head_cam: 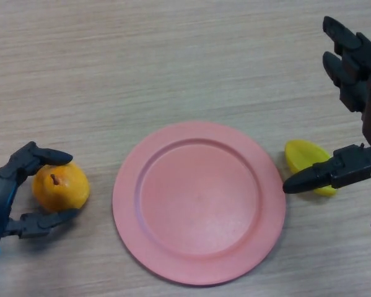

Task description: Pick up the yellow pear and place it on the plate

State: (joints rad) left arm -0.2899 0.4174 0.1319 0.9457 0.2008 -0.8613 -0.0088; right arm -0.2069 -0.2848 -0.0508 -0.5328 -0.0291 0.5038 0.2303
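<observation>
The yellow-orange pear (pixel 61 185) lies on the wooden table at the left, stem end up towards me. My left hand (pixel 2 192) is wrapped round it from the left, fingers curled over its top and thumb under its near side, both touching it. The pink plate (pixel 197 201) lies in the middle with nothing on it, just right of the pear. My right hand (pixel 365 80) is open at the right edge, away from the pear.
A small yellow fruit-like piece (pixel 303 156) lies just off the plate's right rim, partly under my right hand's thumb (pixel 324 174). The wooden table (pixel 173 62) is bare beyond the plate.
</observation>
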